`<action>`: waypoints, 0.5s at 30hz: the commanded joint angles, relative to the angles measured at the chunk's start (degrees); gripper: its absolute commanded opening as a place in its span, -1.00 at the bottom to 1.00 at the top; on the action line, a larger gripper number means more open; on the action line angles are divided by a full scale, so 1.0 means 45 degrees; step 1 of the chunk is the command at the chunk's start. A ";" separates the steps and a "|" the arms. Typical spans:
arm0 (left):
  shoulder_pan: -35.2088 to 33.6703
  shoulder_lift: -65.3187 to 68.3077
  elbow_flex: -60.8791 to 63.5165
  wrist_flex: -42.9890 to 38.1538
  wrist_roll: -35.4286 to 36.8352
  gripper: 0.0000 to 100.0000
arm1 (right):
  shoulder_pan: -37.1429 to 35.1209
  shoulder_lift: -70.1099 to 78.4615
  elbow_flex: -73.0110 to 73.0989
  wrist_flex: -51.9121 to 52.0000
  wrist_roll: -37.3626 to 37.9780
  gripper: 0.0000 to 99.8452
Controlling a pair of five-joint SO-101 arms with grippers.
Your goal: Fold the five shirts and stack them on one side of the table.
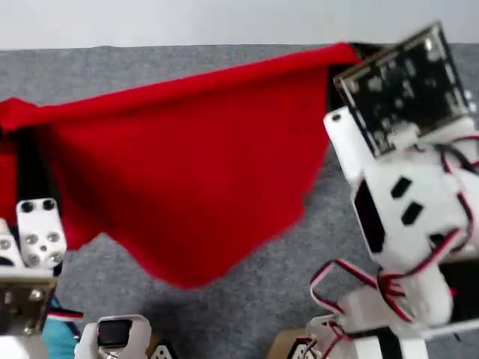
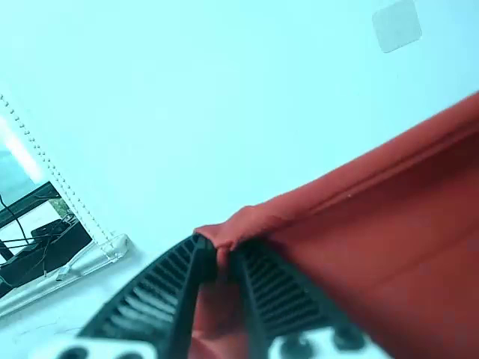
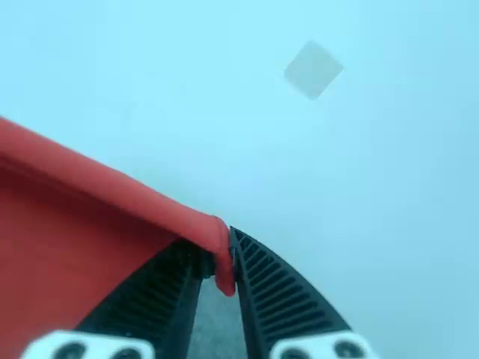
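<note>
Grey table (image 1: 299, 254) underneath, pale wall beyond its far edge. Holding a red cloth (image 1: 187, 164) up off that surface, stretched between both arms along one edge, with the rest of the cloth sagging to a point over the middle of the table. Left gripper (image 2: 222, 254) pressed together on a bunched corner of the fabric. Right gripper (image 3: 218, 263) likewise clamped on the opposite corner, a small fold poking out between the ribbed pads.

Probably the spreading step ahead of a first fold. To do it well:
- Hold both pinches firm and the top edge taut and level.
- Lower both ends together so the hanging part touches down first and lies flat, then drag gently to smooth it.
- Avoid releasing one corner early.

No basket, box or bin to speak of; cloth inside nothing, simply hanging in the air.
</note>
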State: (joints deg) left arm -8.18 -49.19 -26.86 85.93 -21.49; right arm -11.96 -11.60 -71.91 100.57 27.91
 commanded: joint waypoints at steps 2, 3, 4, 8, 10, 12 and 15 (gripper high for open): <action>0.0039 0.0156 0.0518 0.0274 0.0000 -1.00 | 0.0342 -0.0967 0.3360 0.0420 0.0078 -0.98; 0.0039 0.0274 0.1006 0.0430 0.0000 -1.00 | 0.0322 -0.1065 0.4044 0.0400 0.0078 -0.98; 0.0039 0.0430 0.1612 0.0645 0.0000 -1.00 | 0.0322 -0.1084 0.4708 0.0400 0.0059 -0.98; 0.0274 0.1270 0.4894 0.0879 -0.0039 -1.00 | 0.0010 -0.0596 0.7619 0.0166 0.0078 -0.98; 0.0821 0.1817 0.6515 0.0547 -0.0059 -1.00 | -0.0010 -0.0205 0.9065 -0.0518 0.0039 -0.98; 0.1524 0.2481 0.8117 -0.0313 -0.0059 -1.00 | 0.0049 0.0225 1.0510 -0.1670 0.0039 -0.98; 0.2266 0.3634 1.0129 -0.2325 -0.0078 -1.00 | 0.0049 0.0889 1.2718 -0.3800 0.0078 -0.98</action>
State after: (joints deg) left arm -0.97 -36.53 11.38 83.56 -21.58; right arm -11.78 -8.97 -22.15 91.60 27.91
